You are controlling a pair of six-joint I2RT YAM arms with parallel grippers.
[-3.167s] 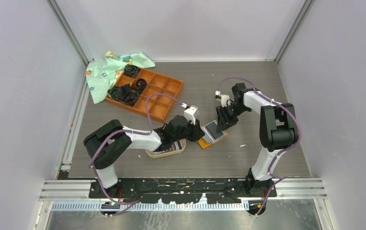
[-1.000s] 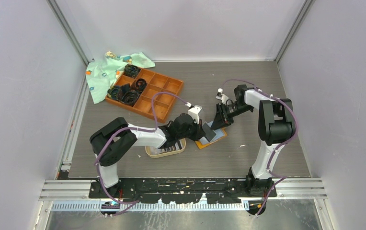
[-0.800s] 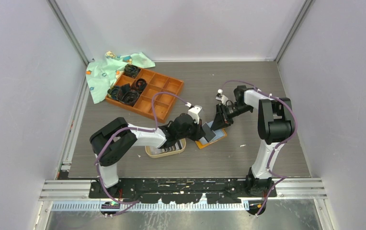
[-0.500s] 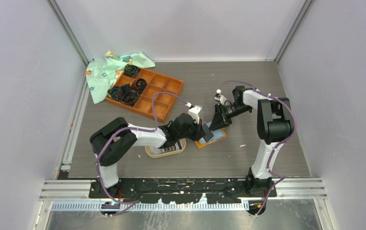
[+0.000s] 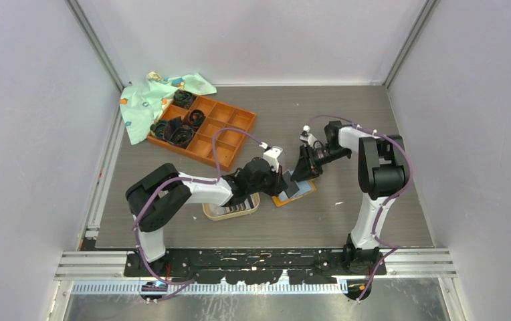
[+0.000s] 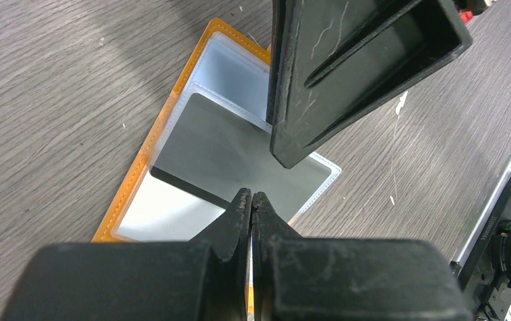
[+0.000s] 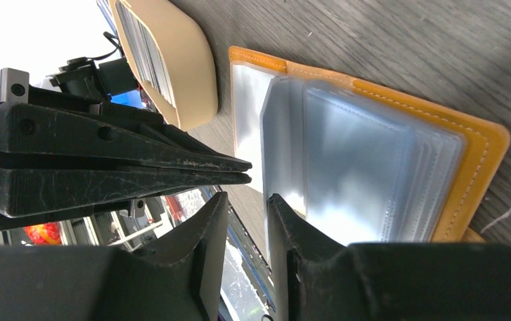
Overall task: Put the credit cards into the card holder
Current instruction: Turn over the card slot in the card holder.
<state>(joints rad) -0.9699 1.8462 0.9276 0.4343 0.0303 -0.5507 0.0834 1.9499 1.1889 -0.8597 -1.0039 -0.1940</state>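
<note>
Grey table (image 6: 52, 80): the open card holder (image 6: 234, 65) runs lower left to upper centre, with a credit card (image 6: 219, 154) lying crosswise on it. The left pincer (image 6: 251, 195) is closed at the card's edge, grip unclear. The right pincer (image 7: 247, 199) is slightly parted.

A robotics lab cell: blank white walls (image 5: 253, 40), aluminium rails (image 5: 259, 264), bench-mounted arms (image 5: 199, 190).

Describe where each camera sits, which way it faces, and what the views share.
Top external: above, behind, looking down on the table; the left arm and right arm show.
Left wrist: looks down past the shut left gripper at a grey card.
Right wrist: looks low across the table past the open right gripper.
Shared: all see the card holder.
</note>
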